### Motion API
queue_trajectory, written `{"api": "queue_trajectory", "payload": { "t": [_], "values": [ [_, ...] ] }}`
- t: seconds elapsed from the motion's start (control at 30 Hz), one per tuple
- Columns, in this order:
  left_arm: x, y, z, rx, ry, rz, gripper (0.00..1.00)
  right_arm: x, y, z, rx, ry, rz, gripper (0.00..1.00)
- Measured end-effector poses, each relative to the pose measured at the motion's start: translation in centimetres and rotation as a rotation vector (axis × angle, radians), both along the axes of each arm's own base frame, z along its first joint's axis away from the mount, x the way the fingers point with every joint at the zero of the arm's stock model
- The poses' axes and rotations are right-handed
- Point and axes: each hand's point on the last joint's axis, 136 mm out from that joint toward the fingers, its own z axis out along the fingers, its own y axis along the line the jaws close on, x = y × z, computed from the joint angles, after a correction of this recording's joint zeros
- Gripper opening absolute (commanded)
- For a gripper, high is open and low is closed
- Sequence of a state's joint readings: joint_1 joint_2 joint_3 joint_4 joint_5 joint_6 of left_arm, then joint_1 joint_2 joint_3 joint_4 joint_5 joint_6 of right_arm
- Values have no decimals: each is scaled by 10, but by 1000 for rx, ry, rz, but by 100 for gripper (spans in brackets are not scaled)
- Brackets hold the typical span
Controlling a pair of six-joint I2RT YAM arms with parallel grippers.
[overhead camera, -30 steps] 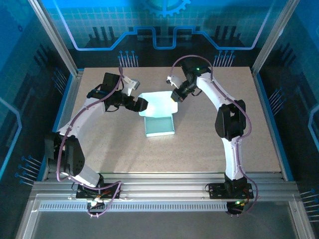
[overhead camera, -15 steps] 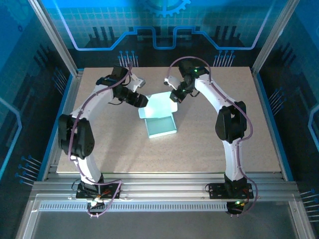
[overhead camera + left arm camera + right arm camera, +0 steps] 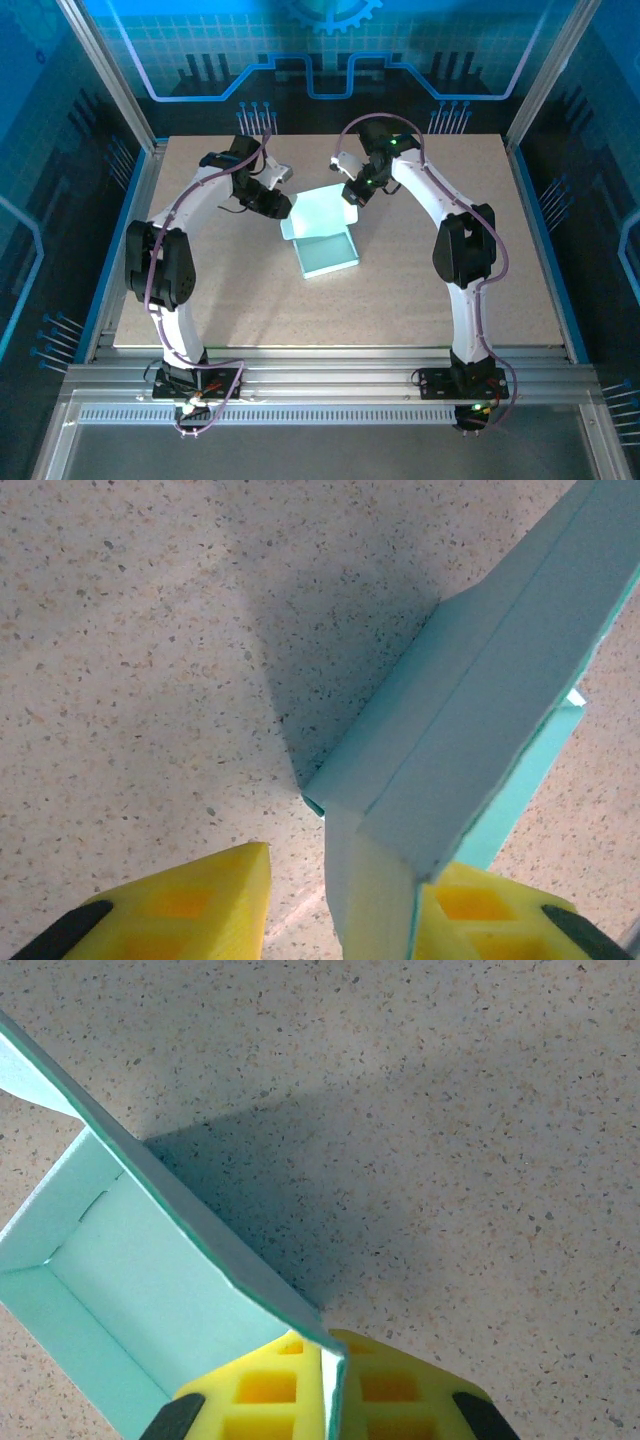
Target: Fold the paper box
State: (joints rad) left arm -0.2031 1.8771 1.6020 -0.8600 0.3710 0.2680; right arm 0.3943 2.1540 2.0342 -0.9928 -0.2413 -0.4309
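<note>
The pale mint paper box (image 3: 327, 252) lies open at mid-table, its lid panel tilted up at the back. My right gripper (image 3: 350, 196) is shut on the lid's right edge; in the right wrist view the thin card (image 3: 130, 1280) runs between the yellow fingers (image 3: 265, 1385) of that gripper (image 3: 325, 1345). My left gripper (image 3: 283, 206) is at the box's back left corner. In the left wrist view a side flap of the box (image 3: 500, 680) stands between the jaws of that gripper (image 3: 350, 865), resting against the right finger (image 3: 470, 905). A gap separates it from the left finger (image 3: 200, 900).
The speckled table (image 3: 430, 290) has free room in front of and to both sides of the box. Aluminium rails (image 3: 320, 375) run along the near edge by the arm bases. Blue enclosure walls stand around the table.
My left arm has come down at the box's left corner and its jaws have narrowed around the flap. The box has turned slightly. The right gripper has kept its hold on the lid.
</note>
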Motion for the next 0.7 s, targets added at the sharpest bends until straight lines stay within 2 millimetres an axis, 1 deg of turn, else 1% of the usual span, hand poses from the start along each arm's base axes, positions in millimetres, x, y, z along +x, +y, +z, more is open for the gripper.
{"api": "queue_trajectory", "payload": {
  "t": [0.2, 0.33, 0.53, 0.7],
  "values": [
    [-2, -5, 0, -1, 2, -8, 23, 1, 0, 0, -1, -2, -4, 0],
    [-3, -7, -1, -5, 8, -10, 0, 3, 0, 0, 0, -9, -10, 0],
    [-2, -8, 0, -10, 17, 8, 0, 3, -1, 1, 1, -17, -47, 0],
    [0, -11, 1, -18, 18, 37, 0, 3, -3, 4, 3, -22, -133, 0]
  ]
}}
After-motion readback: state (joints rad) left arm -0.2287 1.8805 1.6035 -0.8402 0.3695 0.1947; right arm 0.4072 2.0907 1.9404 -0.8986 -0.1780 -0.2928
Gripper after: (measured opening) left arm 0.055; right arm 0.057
